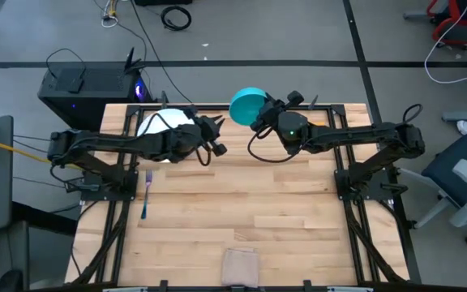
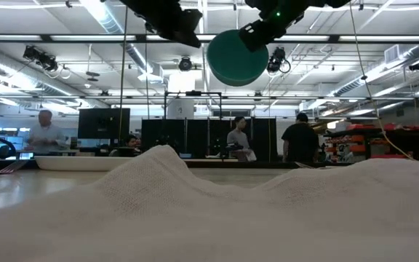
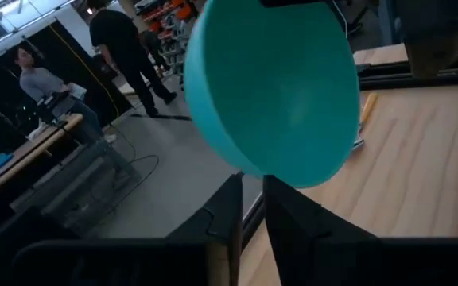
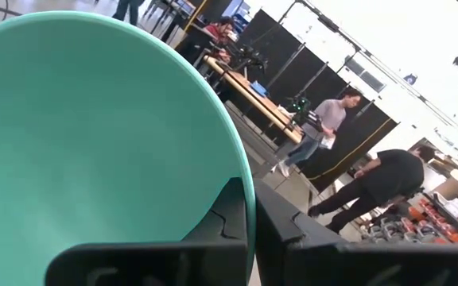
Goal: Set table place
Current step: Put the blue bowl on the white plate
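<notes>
The right claw (image 1: 259,113) is clamped on the rim of the small round teal bowl (image 1: 246,105), one finger inside the wall and one outside as the right wrist view shows, and it holds the bowl aloft and tipped on its side over the far middle of the light plank-topped bench (image 1: 242,203), well clear of the wood in the low view. The white round plate (image 1: 154,126) lies flat at the far left of the bench, to the left of the bowl and partly covered by the left arm; this is the relation the coming move seems to hinge on, since the bowl would have to travel leftward and be turned upright before it could go down on or beside the plate. The right arm reaches in from the right rail, stretched long toward the far centre with its wrist rolled so the bowl's mouth faces sideways. The left claw (image 1: 214,138) hovers above the plate's right edge, just left of the bowl; its fingers are nearly together with only a thin slit between them and nothing is held. It is the nearer of the two to the plate, though the bowl belongs to the right arm. The blue-handled fork (image 1: 146,195) lies on the left side of the bench, its long axis running near to far, nearer than the plate. A folded beige cloth (image 1: 240,266) sits at the near edge
</notes>
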{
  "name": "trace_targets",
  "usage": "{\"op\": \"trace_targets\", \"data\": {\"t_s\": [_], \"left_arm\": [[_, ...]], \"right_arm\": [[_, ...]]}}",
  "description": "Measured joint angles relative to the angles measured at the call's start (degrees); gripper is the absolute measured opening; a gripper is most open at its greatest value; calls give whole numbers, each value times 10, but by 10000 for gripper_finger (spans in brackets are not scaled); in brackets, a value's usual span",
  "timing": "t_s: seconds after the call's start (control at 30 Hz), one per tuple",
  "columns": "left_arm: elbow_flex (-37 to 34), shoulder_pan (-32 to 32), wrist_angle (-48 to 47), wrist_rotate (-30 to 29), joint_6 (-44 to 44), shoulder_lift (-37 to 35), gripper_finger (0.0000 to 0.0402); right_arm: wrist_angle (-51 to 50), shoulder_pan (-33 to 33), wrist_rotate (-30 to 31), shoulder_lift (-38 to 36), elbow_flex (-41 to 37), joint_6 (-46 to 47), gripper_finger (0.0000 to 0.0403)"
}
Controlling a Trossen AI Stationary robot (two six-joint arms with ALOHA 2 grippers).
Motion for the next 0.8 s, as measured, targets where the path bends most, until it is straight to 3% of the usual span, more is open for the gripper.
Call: {"op": "trace_targets", "data": {"t_s": [0.3, 0.43, 0.8], "left_arm": [[16, 1, 29, 0, 0, 16, 124], [17, 14, 74, 0, -67, 17, 141], [16, 62, 77, 37, -118, 37, 144]], "right_arm": [[0, 0, -2, 0, 0, -4, 4], [0, 0, -6, 0, 0, -4, 5], [-1, 0, -21, 0, 0, -4, 5]]}}
